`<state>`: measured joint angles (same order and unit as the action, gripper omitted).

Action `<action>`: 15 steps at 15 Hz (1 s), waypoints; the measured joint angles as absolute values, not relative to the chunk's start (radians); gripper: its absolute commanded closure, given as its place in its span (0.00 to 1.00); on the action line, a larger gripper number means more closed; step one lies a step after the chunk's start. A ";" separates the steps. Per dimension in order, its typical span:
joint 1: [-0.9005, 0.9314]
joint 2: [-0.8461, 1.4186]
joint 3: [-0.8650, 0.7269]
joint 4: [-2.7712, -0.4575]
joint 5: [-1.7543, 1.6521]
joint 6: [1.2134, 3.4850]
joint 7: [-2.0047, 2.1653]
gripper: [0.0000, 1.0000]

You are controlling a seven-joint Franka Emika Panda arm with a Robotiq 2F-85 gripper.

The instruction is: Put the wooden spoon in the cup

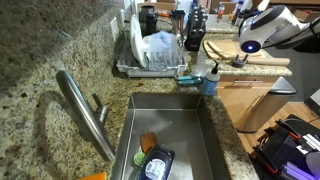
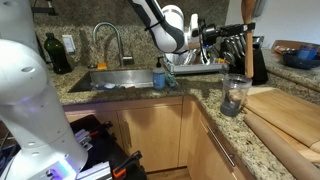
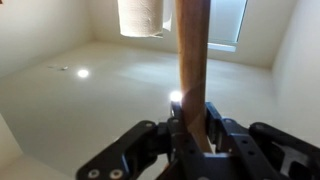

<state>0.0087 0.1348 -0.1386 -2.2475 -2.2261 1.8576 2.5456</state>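
Reaching in from the top of an exterior view, the white arm [image 2: 165,25] bends over the dish rack [image 2: 195,62] and carries its dark hand [image 2: 232,36] out sideways over the corner of the granite table [image 2: 205,108]. The hand is clamped narrowly on the wooden spoon [image 2: 247,45]. In the wrist view the fingers [image 3: 214,122] press against both sides of the handle [image 3: 193,60], which rises straight up the frame from between them.

The spoon's long axis is upright, with the broad bowl end at the top and the slim handle pointing down. It hangs in the air over the cup [image 2: 235,96], which stands on the table corner in front of a dark knife block [image 2: 259,62]. Whether the lower tip reaches the cup's rim cannot be told.

A blue, black-topped bottle [image 1: 212,78] stands beside the sink [image 1: 205,135]; its label is too small to read
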 measured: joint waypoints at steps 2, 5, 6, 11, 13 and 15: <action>0.005 0.118 -0.131 -2.264 -2.230 1.862 2.545 0.95; 0.001 0.075 -0.128 -2.294 -2.231 1.862 2.539 0.95; -0.001 0.064 -0.128 -2.302 -2.230 1.862 2.534 0.95; -0.018 0.042 -0.128 -2.320 -2.230 1.873 2.518 0.95; -0.027 0.041 -0.128 -2.319 -2.234 1.919 2.509 0.95; -0.035 0.040 -0.128 -2.319 -2.244 1.985 2.508 0.95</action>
